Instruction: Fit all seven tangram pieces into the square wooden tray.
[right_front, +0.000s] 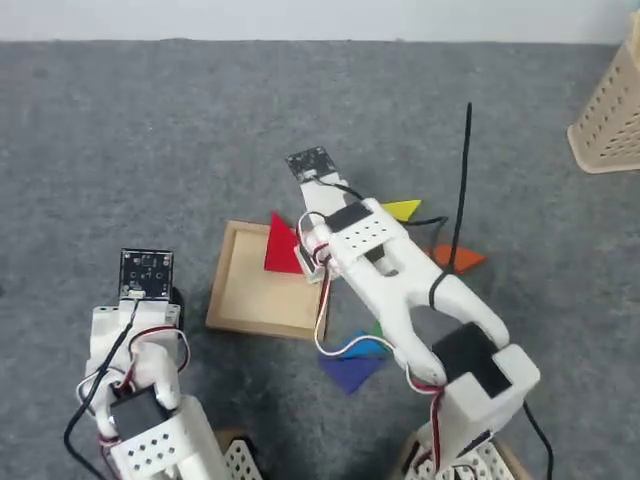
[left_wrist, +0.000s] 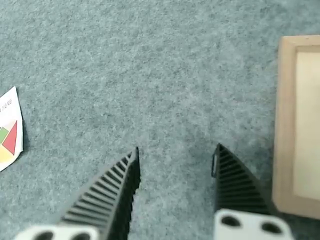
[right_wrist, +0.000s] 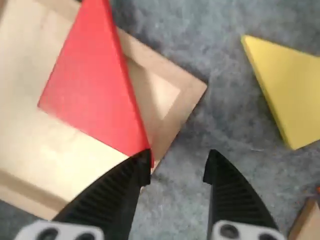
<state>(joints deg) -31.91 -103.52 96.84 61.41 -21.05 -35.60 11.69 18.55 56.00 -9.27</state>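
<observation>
Hovering over the carpet (left_wrist: 150, 75) beside the tray (left_wrist: 285, 125)'s edge, the left gripper (left_wrist: 175, 152) is spread, its wrist view catching a printed card (left_wrist: 7, 130). Farther on, the right gripper (right_wrist: 177, 155), also spread, hangs at the tray's corner, where the red triangle (right_wrist: 92, 90) overlaps the rim, with the yellow triangle (right_wrist: 282, 80) beyond.

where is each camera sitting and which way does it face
high: fixed overhead, looking down on left arm, right arm, tray, red triangle.
left wrist: on the left arm, looking past its open left gripper at carpet and tray edge.
right wrist: on the right arm, looking past open right gripper at red triangle over tray, yellow triangle beside.
shared: all three show the tray.
</observation>
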